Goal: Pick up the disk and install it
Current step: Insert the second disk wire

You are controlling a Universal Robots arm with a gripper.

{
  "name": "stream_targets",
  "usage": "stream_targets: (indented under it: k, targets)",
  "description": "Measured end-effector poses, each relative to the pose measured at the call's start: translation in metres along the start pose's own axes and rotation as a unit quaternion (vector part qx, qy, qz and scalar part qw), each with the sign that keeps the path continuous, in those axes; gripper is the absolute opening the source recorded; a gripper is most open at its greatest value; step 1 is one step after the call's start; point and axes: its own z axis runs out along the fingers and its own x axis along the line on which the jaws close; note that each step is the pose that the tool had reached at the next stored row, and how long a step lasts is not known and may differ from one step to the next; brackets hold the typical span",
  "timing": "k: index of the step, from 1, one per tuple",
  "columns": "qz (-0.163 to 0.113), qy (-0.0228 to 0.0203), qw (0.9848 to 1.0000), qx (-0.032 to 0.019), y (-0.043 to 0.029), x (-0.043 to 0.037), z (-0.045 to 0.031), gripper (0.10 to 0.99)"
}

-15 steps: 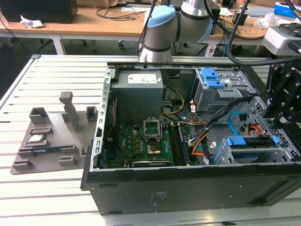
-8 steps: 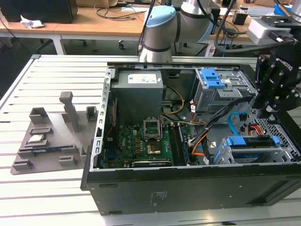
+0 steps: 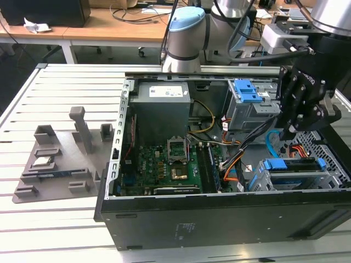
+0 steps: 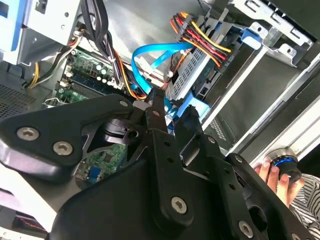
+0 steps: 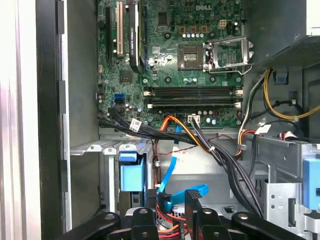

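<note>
One black open computer case lies on the white slatted table in the exterior view and holds a green motherboard. At the case's four o'clock corner, the silver disk in its blue carrier frame sits inside a grey metal bay. The black gripper hangs near the disk at its twelve o'clock, pointing down. In the second wrist view the fingers aim at the disk's blue end without touching it. In the first wrist view they stand spread, grasping nothing, with blue and orange cables beyond the gap.
</note>
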Motion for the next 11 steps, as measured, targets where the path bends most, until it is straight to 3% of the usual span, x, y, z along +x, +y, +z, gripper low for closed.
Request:
stream_targets:
  k: [8, 10, 11]
  targets:
    - [0.0, 0.0001, 1.0, 0.0, 0.0004, 0.0021, 0.0008, 0.345]
    - [0.0, 0.0, 1.0, 0.0, 0.0004, 0.0024, 0.0009, 0.216]
    - [0.0, 0.0001, 1.0, 0.0, 0.0003, 0.0025, 0.0009, 0.216]
